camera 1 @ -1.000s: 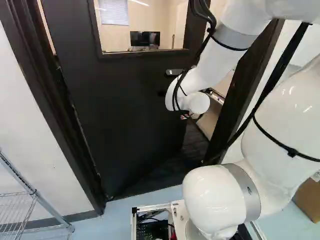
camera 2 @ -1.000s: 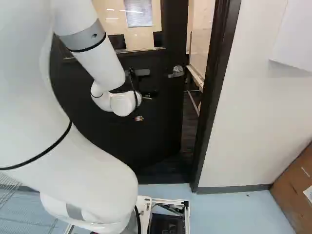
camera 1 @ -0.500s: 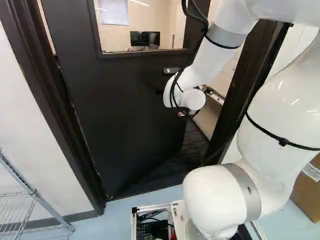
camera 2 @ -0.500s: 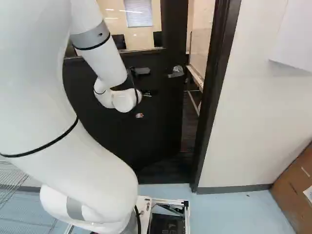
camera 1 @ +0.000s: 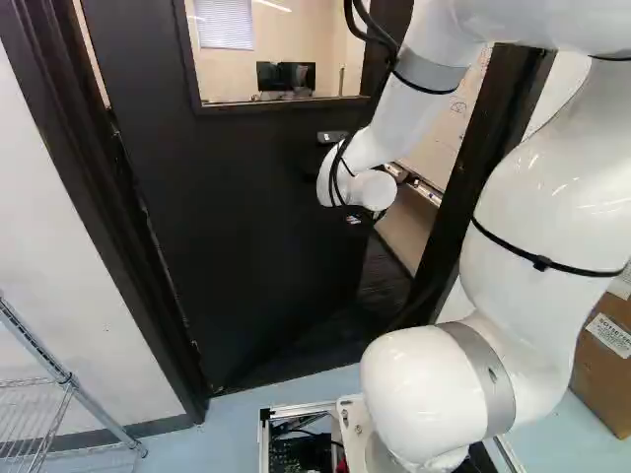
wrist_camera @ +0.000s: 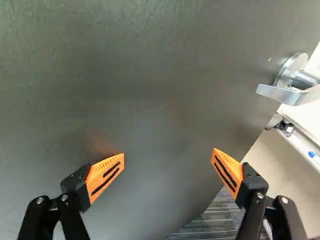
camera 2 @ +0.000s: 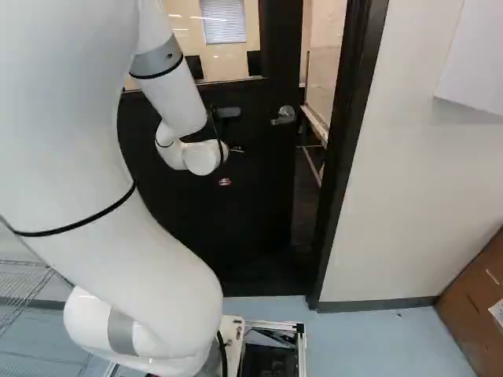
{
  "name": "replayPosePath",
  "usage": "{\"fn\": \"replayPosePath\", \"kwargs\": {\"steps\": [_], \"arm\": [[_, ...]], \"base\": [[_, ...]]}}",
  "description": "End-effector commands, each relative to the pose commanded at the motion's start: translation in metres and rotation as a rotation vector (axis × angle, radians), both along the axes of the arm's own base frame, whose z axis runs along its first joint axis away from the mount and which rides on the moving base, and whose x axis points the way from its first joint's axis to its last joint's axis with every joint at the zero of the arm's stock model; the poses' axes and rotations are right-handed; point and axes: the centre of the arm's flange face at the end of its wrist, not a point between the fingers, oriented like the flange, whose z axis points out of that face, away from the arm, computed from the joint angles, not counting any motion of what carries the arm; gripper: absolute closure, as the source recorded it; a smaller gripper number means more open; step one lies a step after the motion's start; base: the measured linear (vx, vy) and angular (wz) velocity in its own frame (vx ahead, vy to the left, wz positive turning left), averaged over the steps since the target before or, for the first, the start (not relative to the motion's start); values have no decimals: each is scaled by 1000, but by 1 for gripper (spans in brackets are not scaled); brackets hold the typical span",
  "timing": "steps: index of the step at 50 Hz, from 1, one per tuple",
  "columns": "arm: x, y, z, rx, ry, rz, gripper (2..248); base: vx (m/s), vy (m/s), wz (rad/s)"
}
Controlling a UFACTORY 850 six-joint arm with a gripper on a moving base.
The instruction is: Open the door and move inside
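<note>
– Door (camera 1: 246,217), left base view: ajar, gap along its free edge. Your arm's wrist (camera 1: 345,177) hangs before its face. And containers?

– Your base (camera 1: 352,426) carries an open metal frame (camera 1: 263,443) with a dark board (camera 1: 301,455) and cables inside. Cardboard box (camera 1: 596,384) at the right of this view: contents not visible.

– Right base view: lever handle (camera 2: 284,115) near the door's free edge. Hazard?

– Gap looks narrow. Drive in now and your base or arm may catch the door frame (camera 2: 342,157).

– Wrist view: your gripper (wrist_camera: 167,167) is released, orange pads (wrist_camera: 106,175) wide apart, nothing between them. Lever ahead, off to one side. Contact with the door: cannot tell. Failure modes?

– Push with spread tips and they may skid on the smooth face, or one may slip past the free edge and jam. Stop pushing early and any door closer could swing the door back at you.
</note>
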Motion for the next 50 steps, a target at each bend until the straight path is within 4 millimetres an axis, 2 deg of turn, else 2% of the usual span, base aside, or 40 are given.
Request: {"fn": "replayPosePath", "kwargs": {"steps": [50], "arm": [[48,27,-5,-3,35,49,3]], "base": [[0,0,0]]}}
